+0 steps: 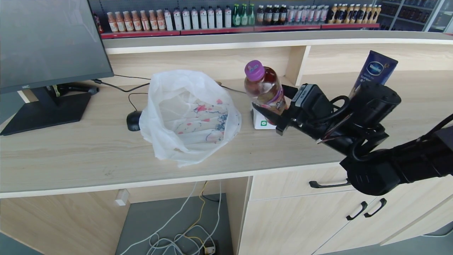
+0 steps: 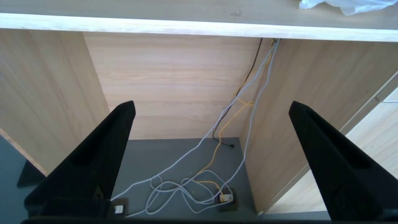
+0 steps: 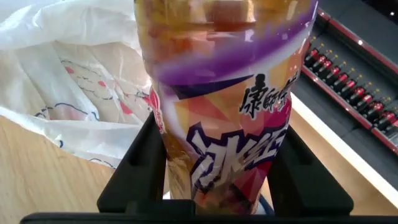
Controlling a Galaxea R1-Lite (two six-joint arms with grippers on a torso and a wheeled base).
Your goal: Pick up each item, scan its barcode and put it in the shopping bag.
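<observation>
Right fingers point(image 1: 268, 116) grip the bottle point(image 1: 263, 86), hiding its base; left fingers point(image 2: 93, 168) gape empty.

Amber bottle point(image 1: 264, 90) with purple cap, white shopping bag point(image 1: 191, 113) printed red and blue, navy tube point(image 1: 376, 69), pale woodgrain bench point(image 1: 88, 152)

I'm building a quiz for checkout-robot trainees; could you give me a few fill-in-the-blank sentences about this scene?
The right gripper holds a bottle whose cap is ____. In the head view, the shopping bag lies to the bottle's ____. The left gripper, in front of the counter, has its jaws ____.
Missing words: purple; left; open.
</observation>
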